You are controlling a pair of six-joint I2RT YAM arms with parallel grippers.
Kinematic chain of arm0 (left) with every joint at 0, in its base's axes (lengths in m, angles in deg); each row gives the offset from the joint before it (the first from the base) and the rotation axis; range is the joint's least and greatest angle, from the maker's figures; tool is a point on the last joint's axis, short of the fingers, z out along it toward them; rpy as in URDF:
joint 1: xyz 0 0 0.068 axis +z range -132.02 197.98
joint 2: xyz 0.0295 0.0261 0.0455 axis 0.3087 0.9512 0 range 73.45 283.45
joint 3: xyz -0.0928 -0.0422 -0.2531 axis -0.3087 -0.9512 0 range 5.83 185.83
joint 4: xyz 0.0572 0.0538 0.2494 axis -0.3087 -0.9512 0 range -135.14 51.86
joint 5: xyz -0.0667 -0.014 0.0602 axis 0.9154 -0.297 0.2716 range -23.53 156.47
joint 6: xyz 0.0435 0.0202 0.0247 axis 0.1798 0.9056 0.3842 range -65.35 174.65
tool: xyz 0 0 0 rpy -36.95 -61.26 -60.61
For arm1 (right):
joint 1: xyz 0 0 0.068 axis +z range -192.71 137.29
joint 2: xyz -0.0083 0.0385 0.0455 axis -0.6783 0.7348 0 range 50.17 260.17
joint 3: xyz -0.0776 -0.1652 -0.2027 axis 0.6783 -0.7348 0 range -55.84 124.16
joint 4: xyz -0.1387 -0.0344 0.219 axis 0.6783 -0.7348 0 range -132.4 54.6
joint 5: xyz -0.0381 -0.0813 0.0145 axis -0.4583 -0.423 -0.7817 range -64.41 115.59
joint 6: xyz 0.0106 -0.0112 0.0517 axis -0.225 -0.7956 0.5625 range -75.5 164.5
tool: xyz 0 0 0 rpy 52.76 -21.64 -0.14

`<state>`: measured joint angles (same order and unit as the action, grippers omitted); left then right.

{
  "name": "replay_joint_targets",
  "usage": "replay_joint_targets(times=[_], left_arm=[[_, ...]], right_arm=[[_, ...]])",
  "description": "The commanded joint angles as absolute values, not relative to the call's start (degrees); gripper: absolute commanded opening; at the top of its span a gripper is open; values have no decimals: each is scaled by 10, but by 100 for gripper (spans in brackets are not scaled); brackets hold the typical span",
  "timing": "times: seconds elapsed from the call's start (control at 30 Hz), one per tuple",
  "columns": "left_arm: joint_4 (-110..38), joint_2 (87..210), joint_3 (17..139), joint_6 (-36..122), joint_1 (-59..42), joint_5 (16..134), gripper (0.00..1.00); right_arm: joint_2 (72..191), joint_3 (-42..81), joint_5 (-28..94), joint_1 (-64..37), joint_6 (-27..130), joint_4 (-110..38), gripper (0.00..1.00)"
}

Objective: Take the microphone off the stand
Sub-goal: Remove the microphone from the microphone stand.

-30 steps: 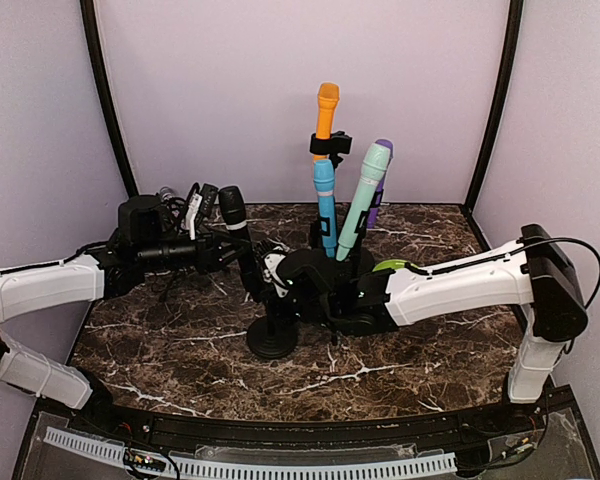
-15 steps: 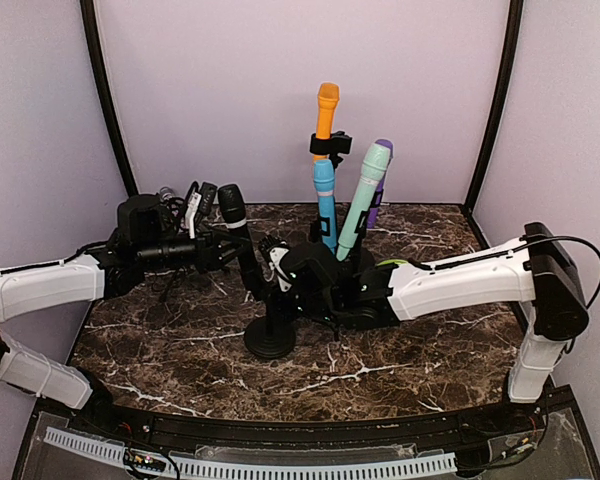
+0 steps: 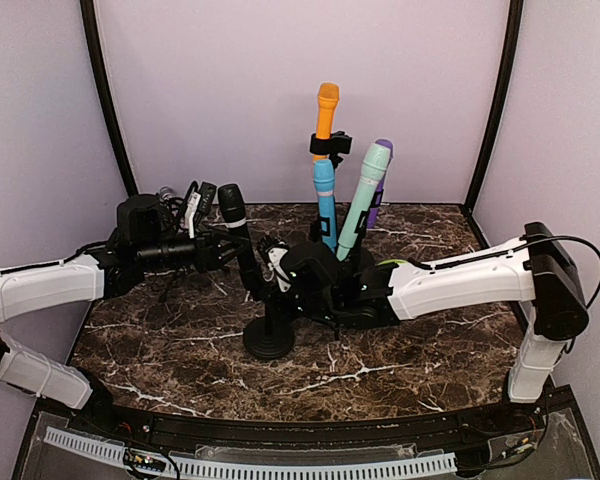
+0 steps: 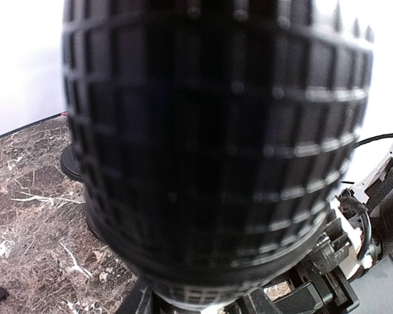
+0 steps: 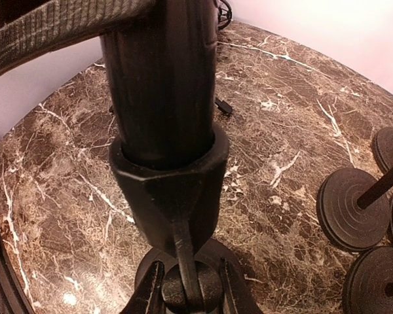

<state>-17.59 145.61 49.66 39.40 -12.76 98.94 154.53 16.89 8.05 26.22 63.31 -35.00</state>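
The black mic [image 3: 231, 207] sits tilted in the clip [image 5: 167, 190] of the stand [image 3: 272, 338], left of centre in the overhead view, with its head toward the upper left. The left tool [image 3: 222, 256] is clamped on its body. The right tool [image 5: 188, 288] is closed on the stand's stem below the clip. The stand rests on the counter [image 3: 410, 350], and 4 coloured mics [image 3: 325, 190] stand behind at upper centre.

Free tabletop [image 3: 160, 345] front-left of stand [image 3: 272, 343]; coloured microphones [image 3: 362, 200] just behind, apparently apart.
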Motion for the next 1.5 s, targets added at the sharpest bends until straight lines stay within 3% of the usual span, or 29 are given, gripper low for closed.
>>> replay_joint_targets(times=[0.0,0.4,0.97,1.47], left_arm=[[-106,1419,532,351,-126,1017,0],[-118,1424,538,349,-116,1014,0],[16,1380,488,347,-116,1117,0],[-144,1417,569,362,-116,1054,0]], right_arm=[[1576,165,86,281,582,-397,0],[1593,182,39,299,584,-422,0],[1599,180,107,256,675,-462,0],[1600,169,54,291,579,-461,0]])
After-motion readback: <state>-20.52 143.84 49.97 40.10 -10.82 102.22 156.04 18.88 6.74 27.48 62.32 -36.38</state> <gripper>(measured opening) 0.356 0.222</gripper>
